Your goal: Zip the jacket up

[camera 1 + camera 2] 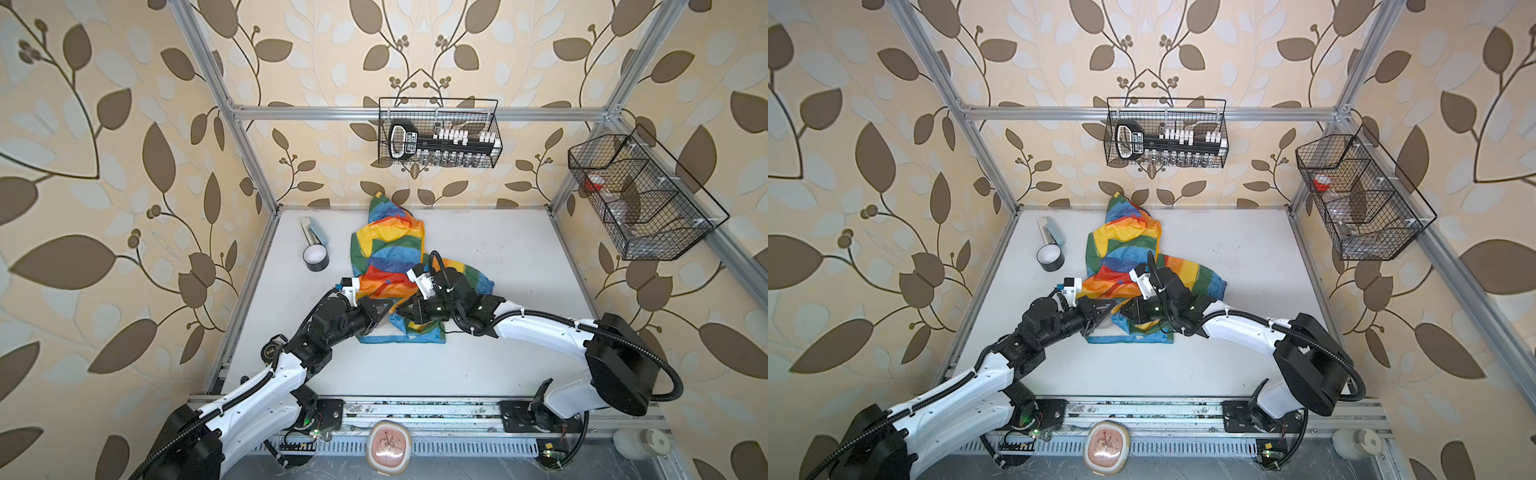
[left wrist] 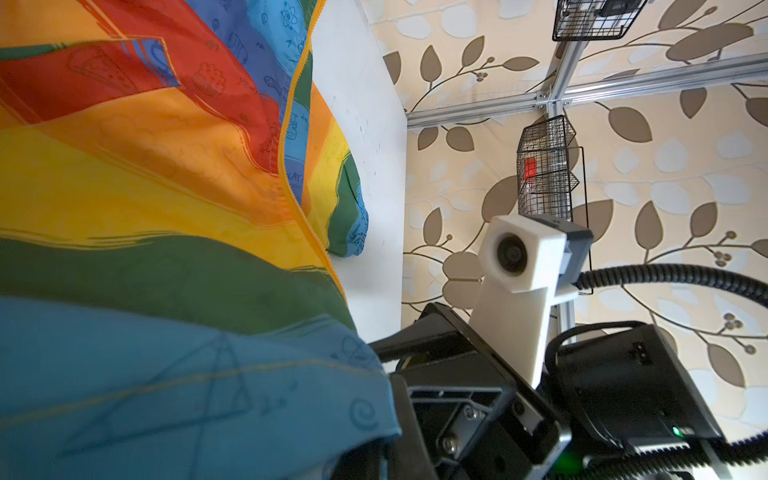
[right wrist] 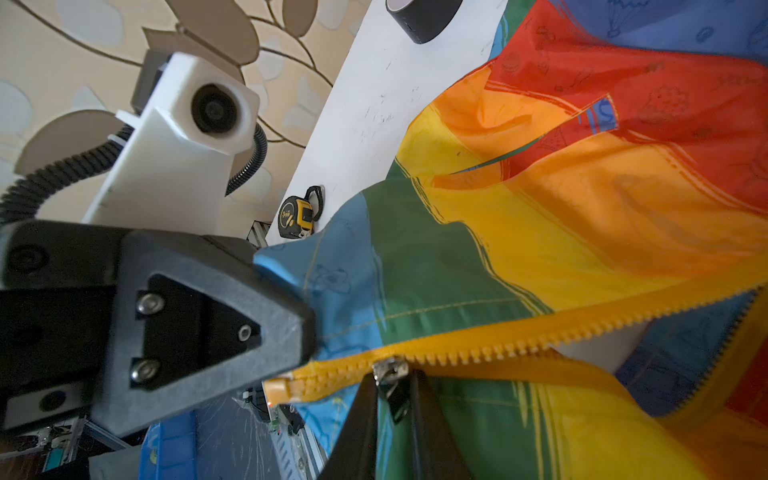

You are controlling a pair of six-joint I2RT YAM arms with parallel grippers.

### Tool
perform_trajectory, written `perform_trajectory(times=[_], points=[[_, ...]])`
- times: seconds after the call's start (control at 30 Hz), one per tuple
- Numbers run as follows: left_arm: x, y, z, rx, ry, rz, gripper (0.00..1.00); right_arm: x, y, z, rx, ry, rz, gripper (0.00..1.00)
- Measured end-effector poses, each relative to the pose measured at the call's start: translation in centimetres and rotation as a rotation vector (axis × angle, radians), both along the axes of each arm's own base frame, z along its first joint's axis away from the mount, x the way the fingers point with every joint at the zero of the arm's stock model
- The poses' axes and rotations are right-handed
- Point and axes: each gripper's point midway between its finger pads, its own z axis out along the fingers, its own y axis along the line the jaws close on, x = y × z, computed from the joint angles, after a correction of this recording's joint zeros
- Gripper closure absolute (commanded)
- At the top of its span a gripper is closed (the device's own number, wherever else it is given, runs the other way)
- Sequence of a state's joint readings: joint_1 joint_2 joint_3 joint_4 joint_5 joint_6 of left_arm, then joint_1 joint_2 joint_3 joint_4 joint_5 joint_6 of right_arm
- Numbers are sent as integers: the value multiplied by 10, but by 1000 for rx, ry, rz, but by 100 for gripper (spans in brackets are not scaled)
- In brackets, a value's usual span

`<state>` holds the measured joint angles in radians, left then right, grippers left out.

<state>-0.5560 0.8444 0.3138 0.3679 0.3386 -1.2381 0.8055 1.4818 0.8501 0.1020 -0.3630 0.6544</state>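
Observation:
The rainbow jacket (image 1: 388, 257) lies crumpled mid-table in both top views, also (image 1: 1125, 249). My left gripper (image 1: 387, 308) is shut on its blue bottom hem (image 3: 286, 266); in the left wrist view blue cloth (image 2: 187, 395) covers its jaws. My right gripper (image 1: 402, 311) faces it, almost tip to tip. In the right wrist view its black fingertips (image 3: 370, 395) pinch the metal zipper pull (image 3: 390, 370). The pull sits near the bottom end of the orange zipper (image 3: 519, 336). Past the slider the two rows of teeth spread apart.
A black tape roll (image 1: 316, 258) and a silver-blue object (image 1: 313, 232) lie at the back left of the table. A tape measure (image 3: 300, 214) sits at the left edge. Wire baskets hang on the back wall (image 1: 440, 133) and right frame (image 1: 636, 195).

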Motion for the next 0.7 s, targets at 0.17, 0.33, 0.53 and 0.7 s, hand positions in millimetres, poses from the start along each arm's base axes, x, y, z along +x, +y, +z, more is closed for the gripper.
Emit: perform_trajectory(times=[0.17, 0.33, 0.53, 0.7], points=[[0, 0, 0, -2, -1, -1, 100, 1, -5, 0, 1, -1, -10, 88], [0, 0, 0, -2, 3, -1, 100, 1, -6, 0, 6, -3, -11, 92], [0, 0, 0, -2, 3, -1, 100, 2, -7, 6, 21, -8, -11, 100], [1, 0, 0, -3, 1, 0, 100, 5, -10, 8, 30, -6, -15, 100]])
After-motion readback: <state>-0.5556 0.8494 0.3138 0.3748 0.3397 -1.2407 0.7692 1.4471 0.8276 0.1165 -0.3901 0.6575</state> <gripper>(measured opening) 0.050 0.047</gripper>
